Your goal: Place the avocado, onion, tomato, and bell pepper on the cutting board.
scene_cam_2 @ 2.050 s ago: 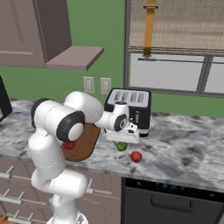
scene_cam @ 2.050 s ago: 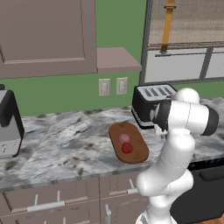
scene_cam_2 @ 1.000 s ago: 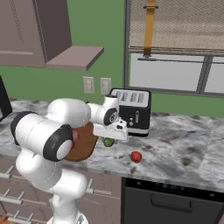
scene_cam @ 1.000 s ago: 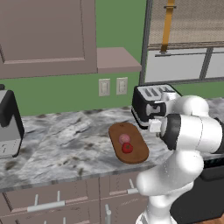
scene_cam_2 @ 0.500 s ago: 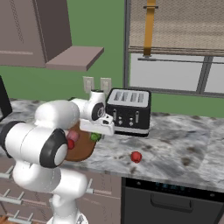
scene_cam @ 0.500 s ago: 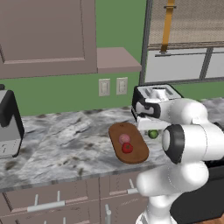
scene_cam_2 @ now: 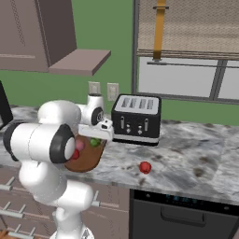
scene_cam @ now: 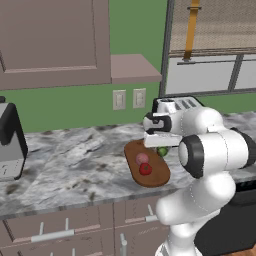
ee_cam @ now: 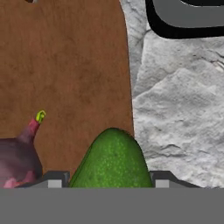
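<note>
My gripper is shut on the bright-green avocado, just above the right edge of the reddish-brown cutting board. In the hand view the avocado sits between the two fingertips, over the seam of board and counter. The pinkish onion and a red tomato lie on the board. From the right I see the gripper, avocado, onion and board. A small deep-red fruit lies on the counter; whether it is the bell pepper I cannot tell.
A black toaster stands to the right of the board's far end, close to the hand. A coffee machine is at the far left of the marble counter. The dark oven front sits below the counter at right.
The arm has swung left from the counter in front of the toaster, carrying the avocado over to the board's edge. The jaws stayed shut on it.
</note>
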